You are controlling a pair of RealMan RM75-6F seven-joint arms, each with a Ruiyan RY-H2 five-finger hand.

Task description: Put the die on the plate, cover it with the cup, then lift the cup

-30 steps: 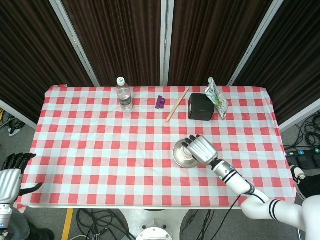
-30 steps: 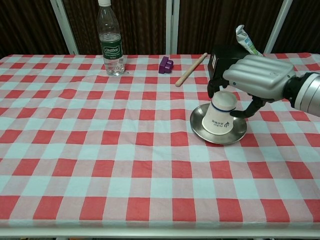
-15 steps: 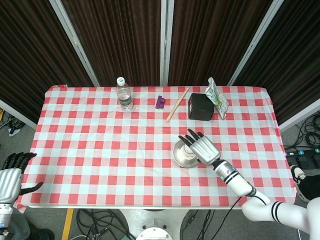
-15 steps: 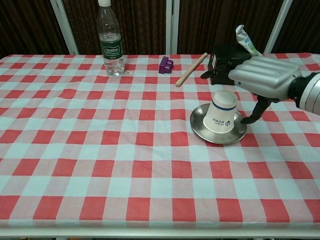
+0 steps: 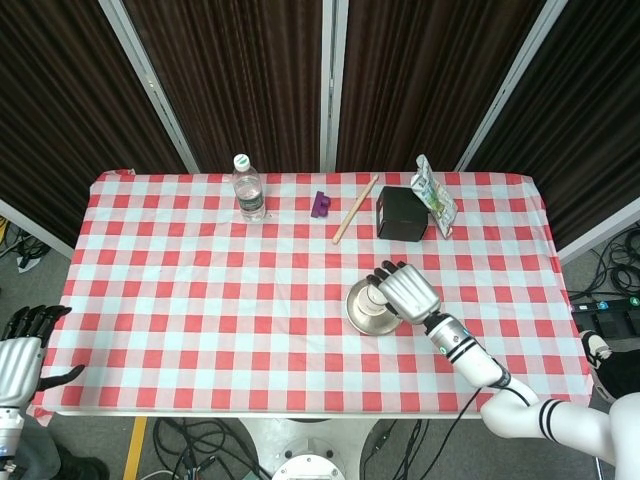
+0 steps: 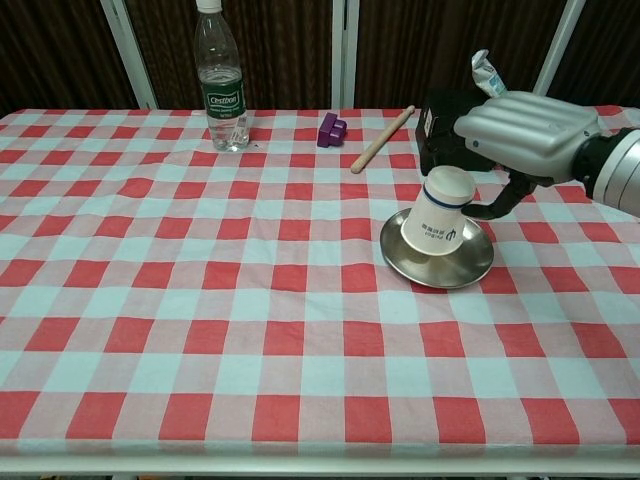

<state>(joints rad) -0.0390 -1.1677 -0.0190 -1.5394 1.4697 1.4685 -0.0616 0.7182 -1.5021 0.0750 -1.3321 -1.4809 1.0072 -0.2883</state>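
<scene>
change: white paper cup [image 6: 437, 211] was sitting flat, mouth down, on the round steel plate [image 6: 474, 273] 0.5 s ago; now tilted, near rim raised off the plate, base leaning away toward the black box [image 6: 436, 128].
right robot hand [image 6: 525, 132]: holds the cup's upper end, palm arched over it, thumb curved down on the right side; 0.5 s ago it sat just above, fingers spread clear of the cup.
left robot hand [image 5: 22, 355]: off the near-left corner of the tabletop [image 6: 200, 330], fingers apart, holding nothing; unchanged.
die: not visible in either view; cannot tell whether it is under the cup.
plate: right of centre, well inside all edges.
far edge: clear plastic water bottle [image 6: 222, 78], purple block [image 6: 331, 130], wooden stick [image 6: 381, 139], black box, green-white pouch [image 5: 435, 194] leaning on the box.
open room: the red-white checked cloth left of and in front of the plate, out to the near and left edges.
</scene>
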